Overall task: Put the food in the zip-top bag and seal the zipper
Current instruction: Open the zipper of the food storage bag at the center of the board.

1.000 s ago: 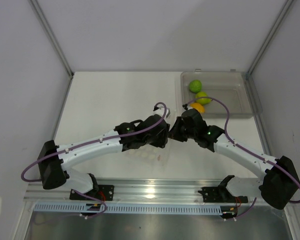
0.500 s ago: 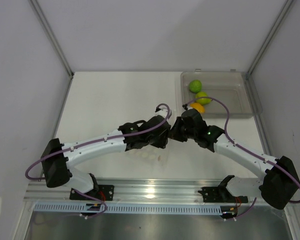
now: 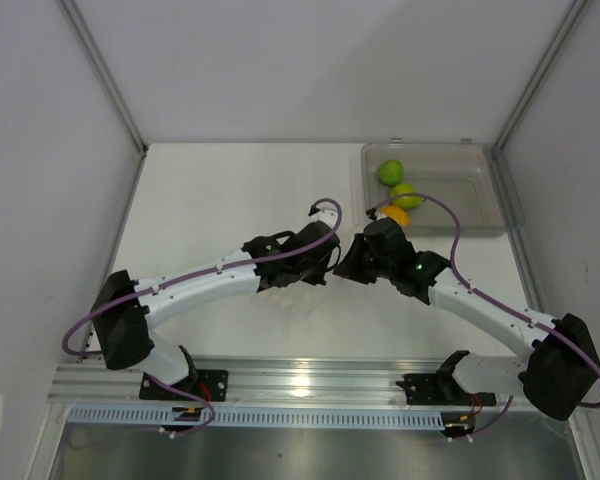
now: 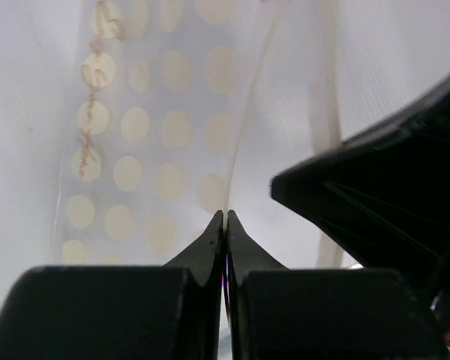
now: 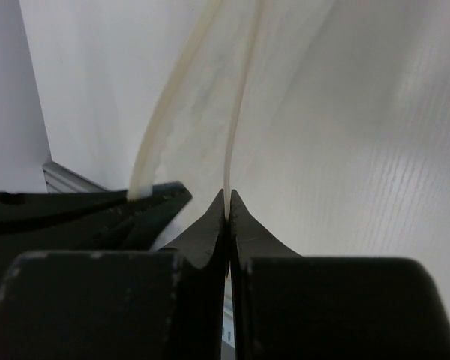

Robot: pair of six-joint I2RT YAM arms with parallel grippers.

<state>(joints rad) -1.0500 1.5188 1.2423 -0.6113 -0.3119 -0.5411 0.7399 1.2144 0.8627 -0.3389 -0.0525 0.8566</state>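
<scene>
Left pincer: the left pincer (image 4: pixel 225 217) is pressed together on a thin film edge of the zip-top bag (image 4: pixel 157 150); in the overhead view it (image 3: pixel 330 264) is met tip to tip by the other pincer at mid-tabletop.
Right pincer: the right pincer (image 5: pixel 227 196) is likewise pinched flat on a thin edge of the bag.
Zip-top bag: it is held up between the two pincers. Its dotted face is turned toward the left wrist camera. It is barely made out from above.
Zipper: the zipper (image 5: pixel 161 142) is seen as a pale band curving down to the left pincer, apart from the edge pinched on the right.
Tray: a clear rigid tray (image 3: pixel 430 147) is set in the far right corner of the tabletop (image 3: pixel 210 200), beyond the pincers.
Food: the food (image 3: pixel 406 195) is all held in the tray. The orange piece (image 3: pixel 395 215) lies nearest, a lime-green piece (image 3: pixel 407 196) is touching it, and the second lime-green piece (image 3: pixel 391 172) lies farthest.
Edges: an aluminium rail (image 3: pixel 310 380) runs along the near edge. The tray's right wall is set just beside the right frame. A purple cable (image 3: pixel 442 212) is arched over the tray's near wall.
Room: bare white tabletop is left to the left of and beyond the pincers.
</scene>
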